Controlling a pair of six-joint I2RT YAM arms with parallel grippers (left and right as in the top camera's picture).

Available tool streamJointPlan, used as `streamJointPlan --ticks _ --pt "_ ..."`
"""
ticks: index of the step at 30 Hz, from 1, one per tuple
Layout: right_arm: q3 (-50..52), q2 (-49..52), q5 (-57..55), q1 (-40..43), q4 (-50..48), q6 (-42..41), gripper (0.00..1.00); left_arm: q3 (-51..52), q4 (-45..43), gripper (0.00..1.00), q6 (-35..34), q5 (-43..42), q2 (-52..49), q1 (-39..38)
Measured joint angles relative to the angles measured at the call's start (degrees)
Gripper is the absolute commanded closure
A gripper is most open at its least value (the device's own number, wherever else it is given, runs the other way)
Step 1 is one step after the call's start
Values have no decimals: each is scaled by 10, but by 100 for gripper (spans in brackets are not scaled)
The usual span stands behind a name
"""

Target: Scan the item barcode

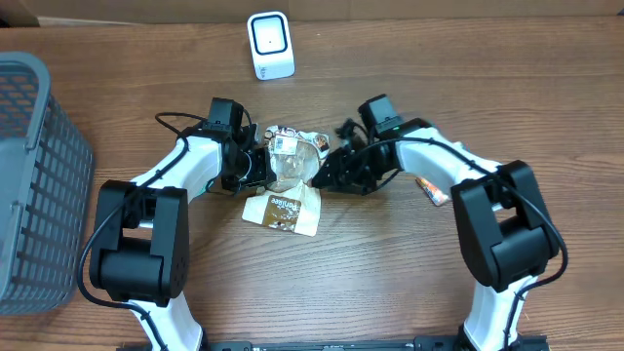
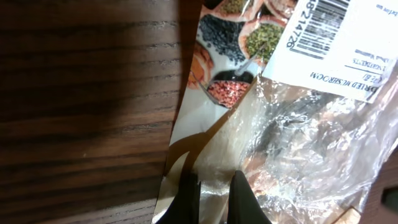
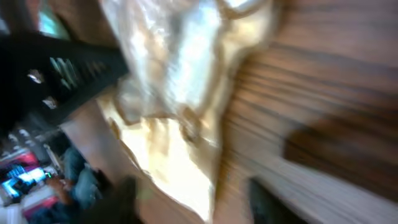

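A: So, where is the packet (image 1: 285, 166)?

B: It lies on the surface (image 1: 390, 283), right between the two hands. The left hand (image 1: 257, 168) has its fingers pressed together on the clear plastic edge, pinching it.

A: And the right hand (image 1: 327, 174)?

B: It is just beside the packet's other side. In its own blurred view, the two dark fingers (image 3: 127, 196) stand spread, with the packet's pale edge ahead of them and gripped by neither.

A: Can you see the barcode?

B: Yes. In the left wrist view the white barcode label (image 2: 323, 25) faces up on the plastic, just ahead of the left hand.

A: What about the surface itself?

B: It is dark brown wood with a strong grain. The white scanner (image 1: 270, 45) stands beyond both hands, well apart from them. A grey slatted basket (image 1: 39, 175) sits far out past the left hand.

A: And the room?

B: There are only blurred colours at the edge of the right wrist view, and I cannot tell what they are.
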State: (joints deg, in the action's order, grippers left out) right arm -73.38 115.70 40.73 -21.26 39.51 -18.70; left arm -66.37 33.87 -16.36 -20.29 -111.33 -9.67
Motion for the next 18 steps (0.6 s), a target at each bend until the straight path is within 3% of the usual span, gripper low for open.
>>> streamJointPlan --ticks 7,18 --pt "-3 -9 -50 15 82 -2 27 0 0 96 0 0 0 0" --pt "42 -28 -84 3 4 -100 26 0 2 96 0 0 0 0"
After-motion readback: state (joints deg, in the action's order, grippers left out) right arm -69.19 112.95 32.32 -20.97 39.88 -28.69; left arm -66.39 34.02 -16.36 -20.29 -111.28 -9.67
